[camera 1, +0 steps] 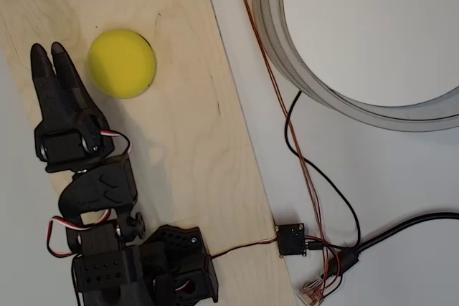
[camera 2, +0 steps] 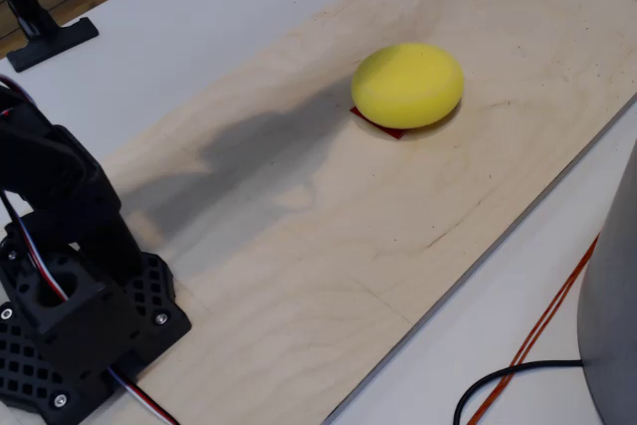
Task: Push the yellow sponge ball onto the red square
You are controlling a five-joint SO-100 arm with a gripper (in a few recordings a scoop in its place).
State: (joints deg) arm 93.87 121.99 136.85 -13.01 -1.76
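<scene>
Yellow sponge ball [camera 1: 122, 63]: one, on the wooden board [camera 1: 179, 141].
Red square [camera 2: 383, 125]: one, a corner peeking from under the ball.
Wooden board: one.
Black arm [camera 1: 93, 198]: one, mounted on the board.
Gripper [camera 1: 49, 53]: one, two fingers, beside the ball.
Grey ring [camera 1: 344, 98]: one, off the board.
Small black module [camera 1: 292, 238]: one, at the board's edge.

Ball [camera 1: 122, 63] sits on the board [camera 1: 186, 148], upper left in the overhead view. Gripper [camera 1: 49, 51] is just left of it, apart as far as I can tell, arm base below at the board's lower left. In the fixed view the square [camera 2: 381, 126] lies under the ball, only an edge peeking out. Ring [camera 1: 337, 98] off the board, right; cables [camera 1: 315, 177] run below it.
</scene>
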